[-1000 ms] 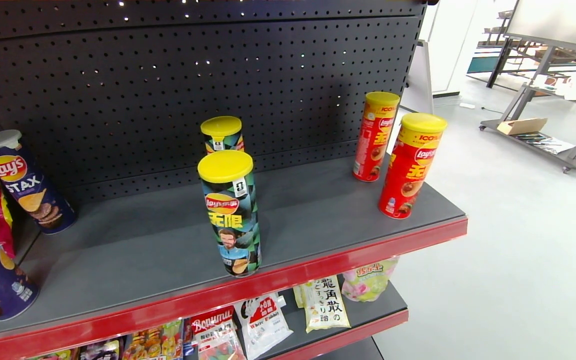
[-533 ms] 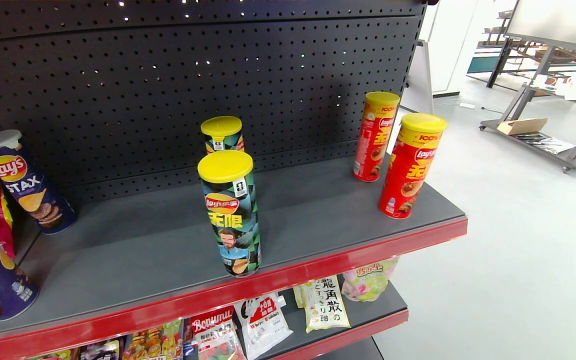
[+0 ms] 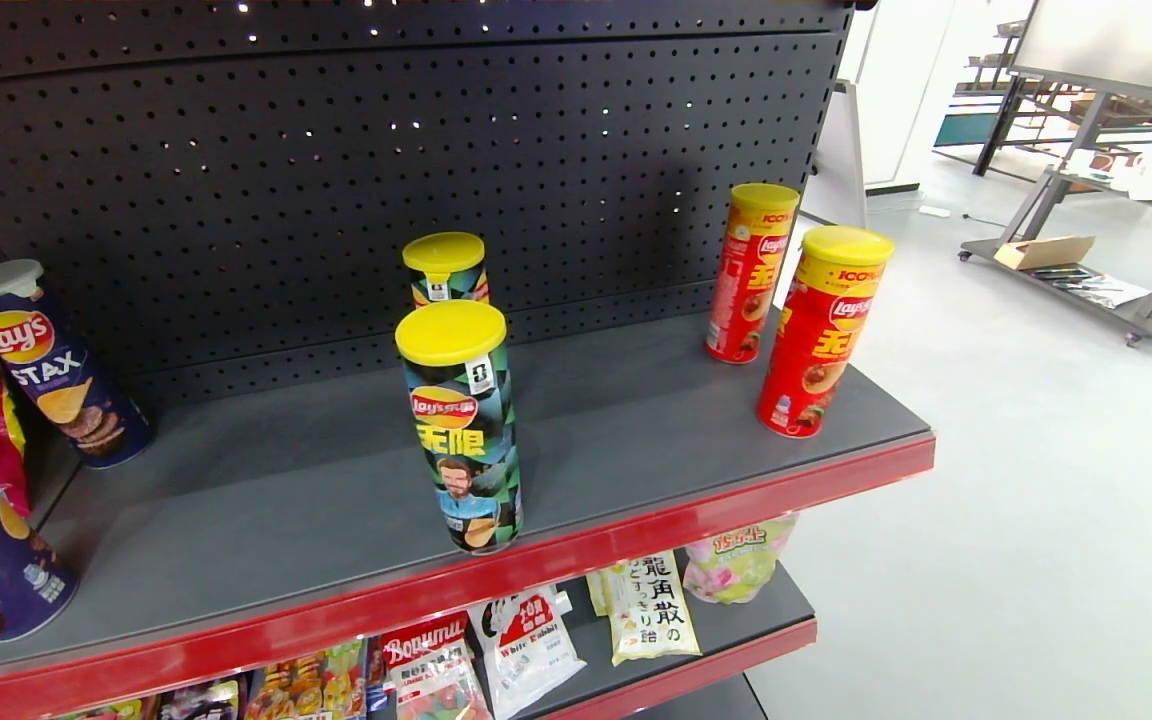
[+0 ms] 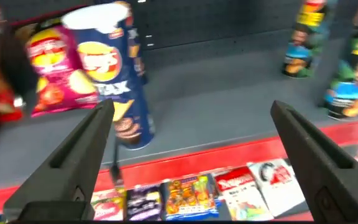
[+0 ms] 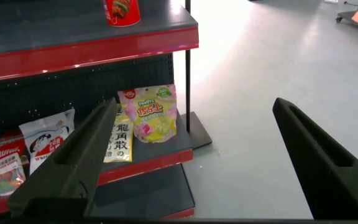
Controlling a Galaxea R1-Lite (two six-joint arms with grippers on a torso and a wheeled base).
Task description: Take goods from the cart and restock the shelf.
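On the shelf [image 3: 266, 500] stand two green cans [image 3: 461, 440] at its middle, two red cans [image 3: 821, 330] at its right end and blue cans [image 3: 46, 365] at its left end. By that left end the left tool [image 4: 192, 109] is spread apart and empty. The right tool [image 5: 196, 106], likewise apart, faces bags [image 5: 148, 112] below the shelf.

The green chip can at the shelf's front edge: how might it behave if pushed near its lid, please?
The green chip can is tall and narrow, so a high push would probably tip it. It stands near the shelf front, so it might fall off. Being round, it would likely roll.
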